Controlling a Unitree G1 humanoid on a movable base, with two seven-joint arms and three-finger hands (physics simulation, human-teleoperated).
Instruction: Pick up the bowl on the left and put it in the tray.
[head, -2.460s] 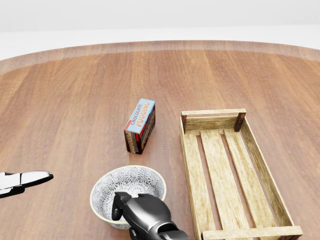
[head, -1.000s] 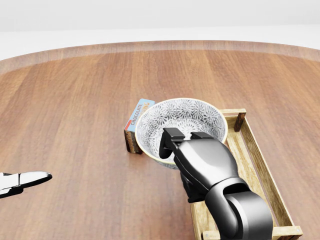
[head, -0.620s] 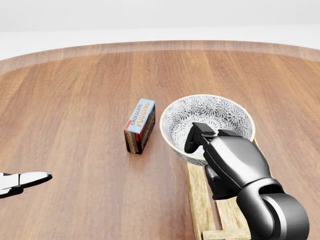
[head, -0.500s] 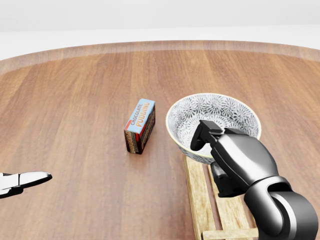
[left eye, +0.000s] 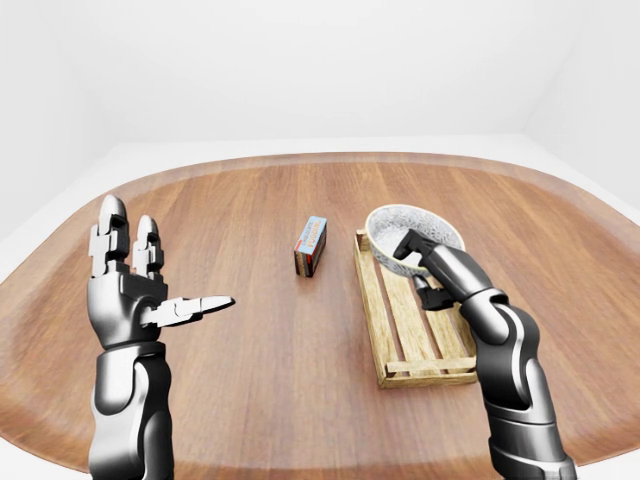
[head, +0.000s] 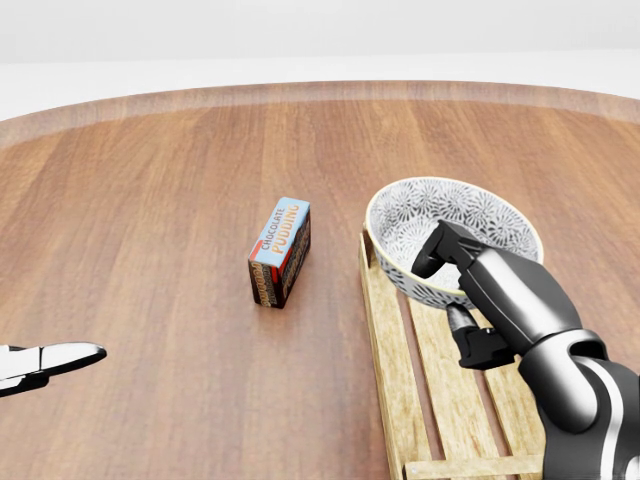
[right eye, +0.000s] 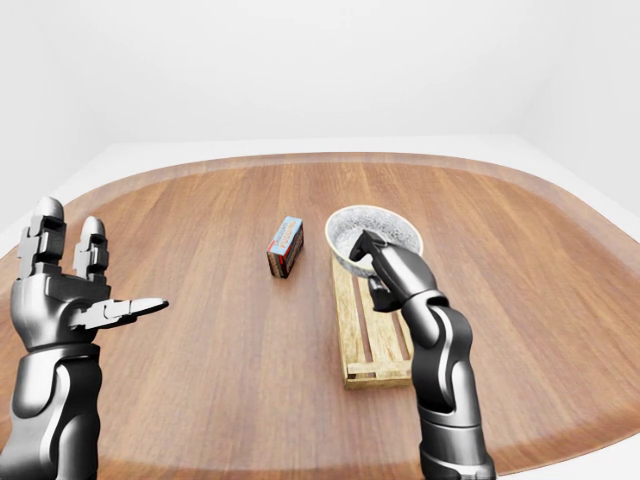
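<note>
**Patterned bowl held over the top end of the wooden tray**

The grey-and-white patterned bowl (head: 455, 238) sits tilted in the right hand (head: 478, 292), above the end of the slatted wooden tray (head: 392, 350) nearest the top of the head view. One finger hooks over the bowl's rim into its inside while the others clamp its outer wall from below, so the hand grips the bowl firmly. To the tray's left, apart from it, a chocolate pudding box (head: 280, 250) stands on the round wooden table (head: 150, 220). The left hand (left eye: 128, 290) is raised well to the left, fingers spread and holding nothing.
</note>
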